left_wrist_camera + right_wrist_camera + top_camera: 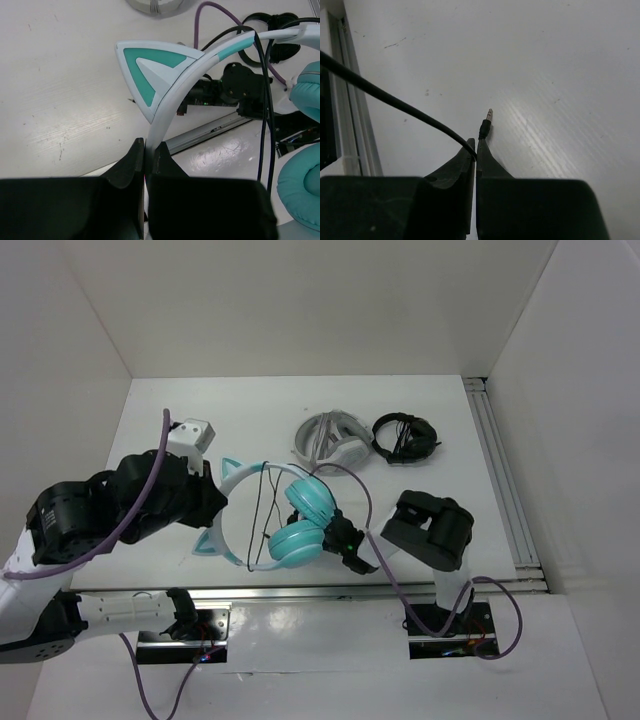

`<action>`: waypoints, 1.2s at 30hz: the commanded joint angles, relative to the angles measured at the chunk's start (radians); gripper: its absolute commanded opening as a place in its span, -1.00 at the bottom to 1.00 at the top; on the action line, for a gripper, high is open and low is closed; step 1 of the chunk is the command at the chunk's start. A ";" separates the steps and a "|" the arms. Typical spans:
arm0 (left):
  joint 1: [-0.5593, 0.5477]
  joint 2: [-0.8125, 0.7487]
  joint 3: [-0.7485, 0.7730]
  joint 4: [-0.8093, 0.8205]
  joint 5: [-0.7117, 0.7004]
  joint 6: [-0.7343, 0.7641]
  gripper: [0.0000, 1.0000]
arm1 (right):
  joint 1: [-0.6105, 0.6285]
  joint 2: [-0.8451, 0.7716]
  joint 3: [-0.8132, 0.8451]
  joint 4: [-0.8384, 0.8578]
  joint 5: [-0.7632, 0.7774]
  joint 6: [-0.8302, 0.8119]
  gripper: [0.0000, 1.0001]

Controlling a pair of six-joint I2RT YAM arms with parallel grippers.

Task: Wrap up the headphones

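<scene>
The teal headphones (300, 525) with a pale blue cat-ear headband (232, 502) are held up above the middle of the table, ear cups to the right. My left gripper (216, 506) is shut on the headband (167, 105), just below one cat ear (150, 67). The thin black cable (262, 502) crosses the headband loop and shows in the left wrist view (265, 115). My right gripper (347, 543) sits beside the lower ear cup, shut on the cable (395, 102) right behind its jack plug (486, 125), which sticks out past the fingertips (485, 152) over the table.
White-grey headphones (330, 440) and black headphones (405, 437) lie behind the teal pair. A metal rail (500, 470) runs along the table's right edge, another (300, 590) along the near edge. White walls enclose the back and sides.
</scene>
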 commanded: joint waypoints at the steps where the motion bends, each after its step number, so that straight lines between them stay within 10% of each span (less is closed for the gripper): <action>1: -0.003 -0.034 0.032 0.110 -0.066 -0.077 -1.00 | 0.035 -0.095 -0.059 0.117 0.056 -0.014 -1.00; 8: -0.003 -0.052 0.007 0.120 -0.234 -0.177 -1.00 | 0.123 -0.230 -0.138 0.073 0.168 -0.037 -1.00; 18: 0.087 0.078 -0.012 0.019 -0.485 -0.323 -1.00 | 0.549 -0.491 -0.127 -0.353 0.671 -0.098 -1.00; 25: 0.285 0.181 -0.179 0.253 -0.419 -0.129 -1.00 | 0.808 -0.605 0.026 -0.711 1.030 -0.120 -1.00; 36: 0.155 0.336 -0.436 0.237 -0.417 -0.108 -1.00 | 0.775 -0.651 0.189 -0.987 1.086 -0.288 -1.00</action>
